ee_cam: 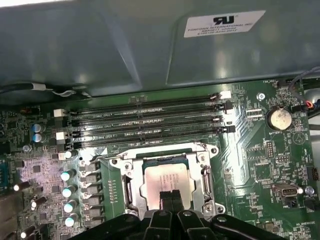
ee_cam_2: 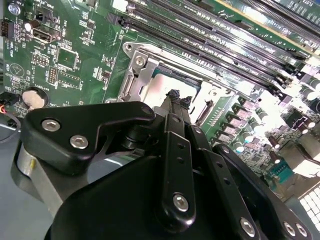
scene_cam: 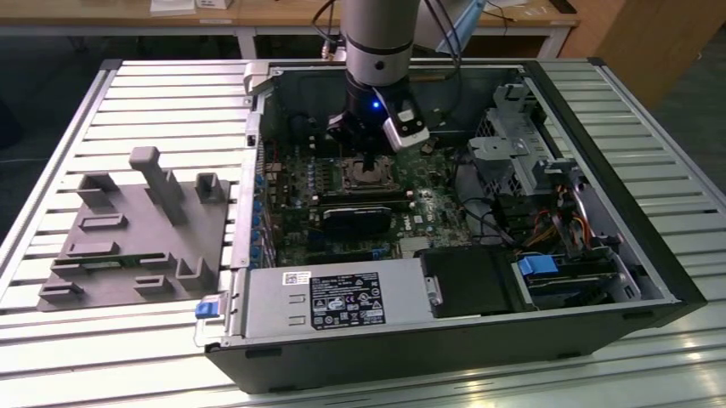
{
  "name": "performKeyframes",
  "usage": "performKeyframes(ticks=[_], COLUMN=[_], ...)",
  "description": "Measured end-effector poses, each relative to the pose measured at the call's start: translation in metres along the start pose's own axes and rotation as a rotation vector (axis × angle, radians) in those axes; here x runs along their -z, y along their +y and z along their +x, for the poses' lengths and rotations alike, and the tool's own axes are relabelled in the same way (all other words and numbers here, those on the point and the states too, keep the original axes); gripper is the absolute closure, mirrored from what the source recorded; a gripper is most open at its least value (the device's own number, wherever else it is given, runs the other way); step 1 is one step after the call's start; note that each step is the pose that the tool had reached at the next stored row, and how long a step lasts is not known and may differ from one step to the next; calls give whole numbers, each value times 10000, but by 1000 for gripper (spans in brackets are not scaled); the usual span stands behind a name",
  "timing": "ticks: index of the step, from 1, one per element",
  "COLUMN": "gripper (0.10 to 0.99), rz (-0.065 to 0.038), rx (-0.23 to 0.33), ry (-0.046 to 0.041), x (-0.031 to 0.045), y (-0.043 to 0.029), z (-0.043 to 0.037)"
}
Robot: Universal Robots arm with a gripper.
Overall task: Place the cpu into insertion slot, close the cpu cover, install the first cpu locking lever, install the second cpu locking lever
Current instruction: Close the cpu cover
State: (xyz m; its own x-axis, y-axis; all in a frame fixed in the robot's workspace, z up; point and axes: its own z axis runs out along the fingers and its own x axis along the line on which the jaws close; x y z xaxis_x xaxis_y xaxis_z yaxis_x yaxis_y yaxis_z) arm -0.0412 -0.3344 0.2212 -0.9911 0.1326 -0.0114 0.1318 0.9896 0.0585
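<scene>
Nearest in the exterior view is the silver power supply box [scene_cam: 340, 302] at the front of the open computer case [scene_cam: 669, 280], a black rounded block [scene_cam: 471, 280] just beside it towards the exterior view's right. Behind them lies the green motherboard [scene_cam: 437, 208]. Further in, the insertion slot [ee_cam: 116, 161] holds the cpu [ee_cam: 162, 175], seated flat with its dull metal top up. The cpu cover [ee_cam: 165, 156] lies down around it, the chip showing through its window. The gripper [ee_cam: 170, 197] hangs over the socket, its two black fingertips pressed together with nothing between them, right above the chip; whether they touch it I cannot tell. Beyond the socket run long black memory slots [ee_cam: 150, 117], then the grey case wall [ee_cam: 125, 50]. On the slatted table [scene_cam: 114, 340], a grey fixture block [scene_cam: 136, 229] sits close beside the case at the exterior view's left
</scene>
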Motion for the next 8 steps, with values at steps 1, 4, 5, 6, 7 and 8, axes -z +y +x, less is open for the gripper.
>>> performKeyframes(ticks=[1,4,5,6,7,8], gripper=[980,980,980,980,980,980], rz=[0,-1,-1,0,0,-1], rx=[0,0,0,0,-1,0], ry=[0,0,0,0,0,0], x=[12,61,77,94,108,124], y=[1,4,5,6,7,8], z=[0,-1,-1,-1,-1,-2])
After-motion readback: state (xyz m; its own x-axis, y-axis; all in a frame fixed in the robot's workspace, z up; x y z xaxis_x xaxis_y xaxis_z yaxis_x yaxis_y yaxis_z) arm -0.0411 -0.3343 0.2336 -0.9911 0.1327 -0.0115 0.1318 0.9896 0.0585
